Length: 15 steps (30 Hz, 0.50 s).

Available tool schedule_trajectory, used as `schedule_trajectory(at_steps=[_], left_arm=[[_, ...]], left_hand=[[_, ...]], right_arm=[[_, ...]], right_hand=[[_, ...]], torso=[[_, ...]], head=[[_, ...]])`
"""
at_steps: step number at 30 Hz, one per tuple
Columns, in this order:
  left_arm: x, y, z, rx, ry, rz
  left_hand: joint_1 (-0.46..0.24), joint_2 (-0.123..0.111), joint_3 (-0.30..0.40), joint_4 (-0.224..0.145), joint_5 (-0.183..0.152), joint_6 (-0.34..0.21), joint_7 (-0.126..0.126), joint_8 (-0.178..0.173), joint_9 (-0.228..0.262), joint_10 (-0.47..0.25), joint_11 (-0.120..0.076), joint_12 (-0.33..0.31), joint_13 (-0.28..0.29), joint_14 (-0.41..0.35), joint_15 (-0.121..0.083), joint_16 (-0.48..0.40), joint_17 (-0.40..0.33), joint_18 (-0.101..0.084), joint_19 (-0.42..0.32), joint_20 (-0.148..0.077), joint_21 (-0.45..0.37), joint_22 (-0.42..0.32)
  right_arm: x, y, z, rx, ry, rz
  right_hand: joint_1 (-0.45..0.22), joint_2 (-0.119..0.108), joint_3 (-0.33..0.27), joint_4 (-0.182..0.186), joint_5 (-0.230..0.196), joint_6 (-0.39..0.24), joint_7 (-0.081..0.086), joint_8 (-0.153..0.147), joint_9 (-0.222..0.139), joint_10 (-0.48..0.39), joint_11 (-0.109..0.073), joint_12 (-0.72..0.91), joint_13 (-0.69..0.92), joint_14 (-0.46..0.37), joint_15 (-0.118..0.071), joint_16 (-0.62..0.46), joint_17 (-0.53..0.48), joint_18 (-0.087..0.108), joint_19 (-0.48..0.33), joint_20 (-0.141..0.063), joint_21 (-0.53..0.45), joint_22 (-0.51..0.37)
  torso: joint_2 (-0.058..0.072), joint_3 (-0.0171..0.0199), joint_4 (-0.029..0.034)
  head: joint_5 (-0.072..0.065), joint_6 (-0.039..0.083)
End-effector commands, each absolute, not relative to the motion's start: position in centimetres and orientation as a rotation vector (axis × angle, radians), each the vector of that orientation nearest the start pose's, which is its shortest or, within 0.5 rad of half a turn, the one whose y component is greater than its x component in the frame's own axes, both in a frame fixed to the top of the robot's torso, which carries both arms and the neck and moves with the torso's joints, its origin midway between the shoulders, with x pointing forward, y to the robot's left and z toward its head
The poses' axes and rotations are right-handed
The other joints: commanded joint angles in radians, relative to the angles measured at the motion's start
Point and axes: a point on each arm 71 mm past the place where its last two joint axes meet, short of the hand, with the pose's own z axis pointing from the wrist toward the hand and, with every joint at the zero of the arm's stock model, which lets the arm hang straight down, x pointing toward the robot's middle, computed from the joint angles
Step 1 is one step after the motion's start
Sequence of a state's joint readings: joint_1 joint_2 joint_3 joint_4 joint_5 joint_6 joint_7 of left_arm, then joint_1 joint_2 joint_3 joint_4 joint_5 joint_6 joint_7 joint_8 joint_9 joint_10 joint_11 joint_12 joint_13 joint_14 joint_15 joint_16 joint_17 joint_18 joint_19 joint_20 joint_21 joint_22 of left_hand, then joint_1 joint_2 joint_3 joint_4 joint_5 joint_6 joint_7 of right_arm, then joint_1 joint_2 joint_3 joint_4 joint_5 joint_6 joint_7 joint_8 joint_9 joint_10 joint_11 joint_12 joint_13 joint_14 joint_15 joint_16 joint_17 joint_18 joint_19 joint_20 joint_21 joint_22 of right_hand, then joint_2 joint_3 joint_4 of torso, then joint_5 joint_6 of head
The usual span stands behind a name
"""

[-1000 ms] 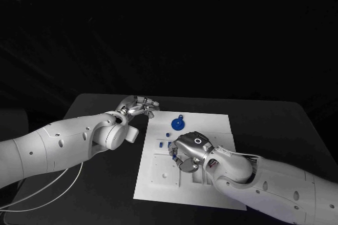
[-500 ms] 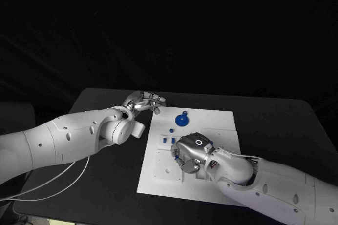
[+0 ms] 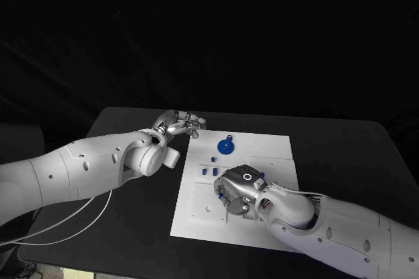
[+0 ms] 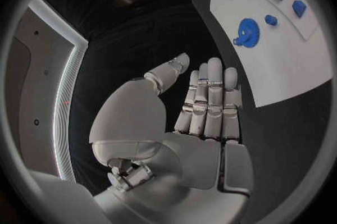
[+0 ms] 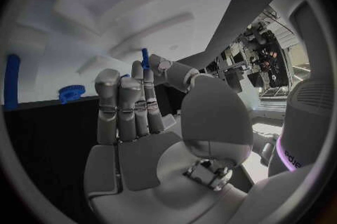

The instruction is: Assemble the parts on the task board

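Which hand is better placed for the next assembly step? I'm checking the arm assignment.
Probably the right hand: it is over the task board and pinches a small blue part. The left hand holds nothing, over the table beside the board's far corner.

Black table [image 3: 349,152] w/ rounded corners – dark backdrop behind (white task board on the table)

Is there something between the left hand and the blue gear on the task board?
Nothing visible. The left hand is empty, over the black table beside the task board. Between it and the blue gear lies just bare table and board.
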<state>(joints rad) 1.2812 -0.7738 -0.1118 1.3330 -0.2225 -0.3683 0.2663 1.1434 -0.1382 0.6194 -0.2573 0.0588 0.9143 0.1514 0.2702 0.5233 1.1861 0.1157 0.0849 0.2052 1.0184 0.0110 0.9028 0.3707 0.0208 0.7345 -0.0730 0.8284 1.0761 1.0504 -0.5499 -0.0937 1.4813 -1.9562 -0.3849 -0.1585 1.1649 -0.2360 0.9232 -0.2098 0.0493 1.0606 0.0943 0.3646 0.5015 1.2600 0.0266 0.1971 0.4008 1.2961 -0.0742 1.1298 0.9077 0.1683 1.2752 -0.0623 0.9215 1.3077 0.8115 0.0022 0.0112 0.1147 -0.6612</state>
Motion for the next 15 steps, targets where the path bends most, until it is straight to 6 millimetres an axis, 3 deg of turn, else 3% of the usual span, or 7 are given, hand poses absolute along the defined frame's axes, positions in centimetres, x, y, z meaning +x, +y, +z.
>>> schedule_trajectory(at_steps=[1,15], left_arm=[[53.01,23.26,-17.56,-0.920,1.488,-1.251],[53.01,23.31,-17.56,-0.921,1.488,-1.250]], left_hand=[[-0.004,0.005,-0.007,-0.001,0.000,-0.003,-0.002,0.004,-0.001,0.005,0.000,-0.001,-0.002,0.009,0.001,-0.006,0.002,0.020,0.007,-0.012,-0.003,0.002],[-0.004,0.005,-0.008,-0.001,0.000,-0.004,-0.002,0.004,-0.001,0.004,0.000,-0.002,-0.002,0.009,0.001,-0.007,0.003,0.020,0.008,-0.012,-0.004,0.002]], right_arm=[[42.53,-5.58,-25.65,-0.670,1.503,0.696],[42.63,-5.59,-26.02,-0.677,1.515,0.681]], right_hand=[[0.008,0.005,0.004,0.000,0.001,0.003,0.003,0.002,0.002,0.039,0.001,0.001,0.001,0.000,-0.009,-0.002,-0.001,0.094,0.002,-0.006,0.006,0.016],[0.007,0.006,0.003,-0.001,0.001,0.002,0.003,0.002,0.002,0.038,0.001,0.001,0.003,0.000,-0.009,-0.002,-0.002,0.094,0.002,-0.006,0.005,0.016]], torso=[[0.000,0.0001,0.0006],[0.000,0.0001,-0.0003]], head=[[0.001,-0.002],[0.004,-0.009]])
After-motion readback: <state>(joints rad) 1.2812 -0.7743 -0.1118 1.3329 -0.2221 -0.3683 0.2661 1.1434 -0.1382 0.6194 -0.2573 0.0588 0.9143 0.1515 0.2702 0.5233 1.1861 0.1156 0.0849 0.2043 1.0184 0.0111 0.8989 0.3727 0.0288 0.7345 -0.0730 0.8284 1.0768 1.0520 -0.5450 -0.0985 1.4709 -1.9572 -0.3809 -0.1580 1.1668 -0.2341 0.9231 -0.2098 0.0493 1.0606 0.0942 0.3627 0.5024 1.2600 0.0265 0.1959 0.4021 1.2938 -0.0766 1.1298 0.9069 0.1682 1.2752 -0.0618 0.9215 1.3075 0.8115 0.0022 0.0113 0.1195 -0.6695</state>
